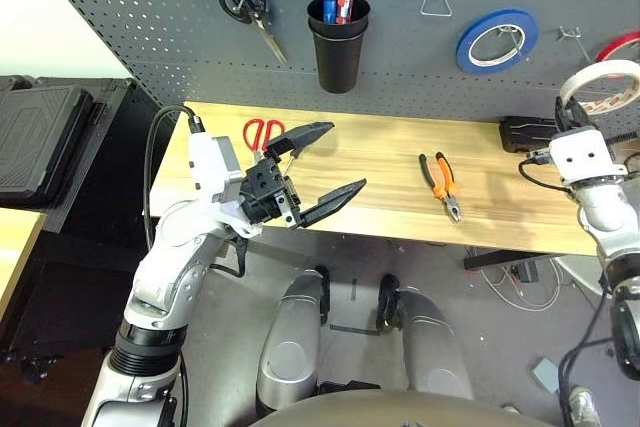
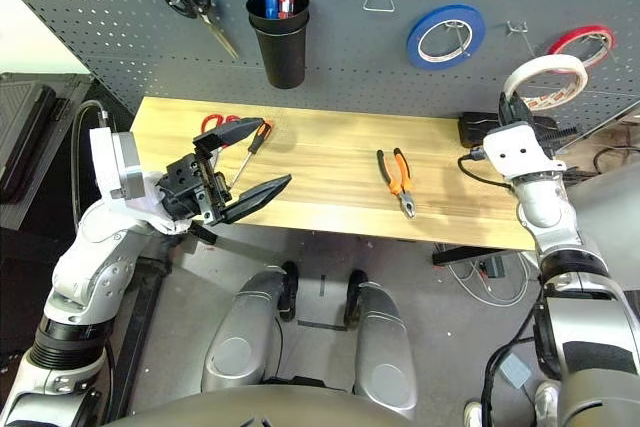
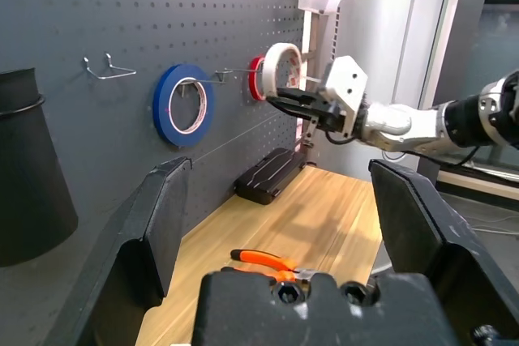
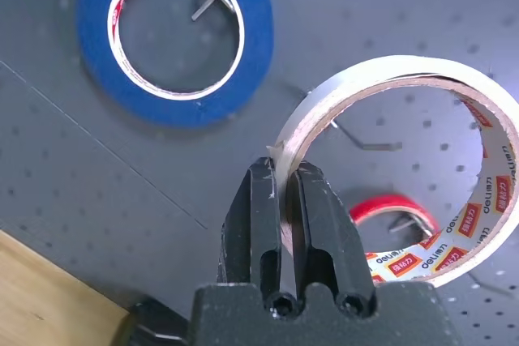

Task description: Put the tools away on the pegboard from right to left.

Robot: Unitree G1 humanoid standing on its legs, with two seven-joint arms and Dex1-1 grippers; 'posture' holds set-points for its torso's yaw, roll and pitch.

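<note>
My right gripper [image 4: 284, 172] is shut on the rim of the cream-white tape roll [image 4: 357, 87] and holds it up in front of the pegboard [image 1: 420, 57] at the far right, close to a wire hook [image 4: 369, 146] that shows through the ring. On the wooden table [image 1: 380, 207] lie the orange-and-black pliers [image 1: 442, 185] right of centre. The red-handled scissors [image 1: 262, 132] and the screwdriver [image 2: 250, 150] lie at the left. My left gripper [image 1: 346, 157] hovers open high above the table, holding nothing.
On the pegboard hang black-handled scissors [image 1: 245, 5], a black cup [image 1: 338, 47] with pens, an empty wire hook [image 1: 435, 2], a blue tape roll [image 1: 497, 40] and a red tape roll [image 1: 620, 45]. A black box [image 1: 527, 133] sits at the table's back right.
</note>
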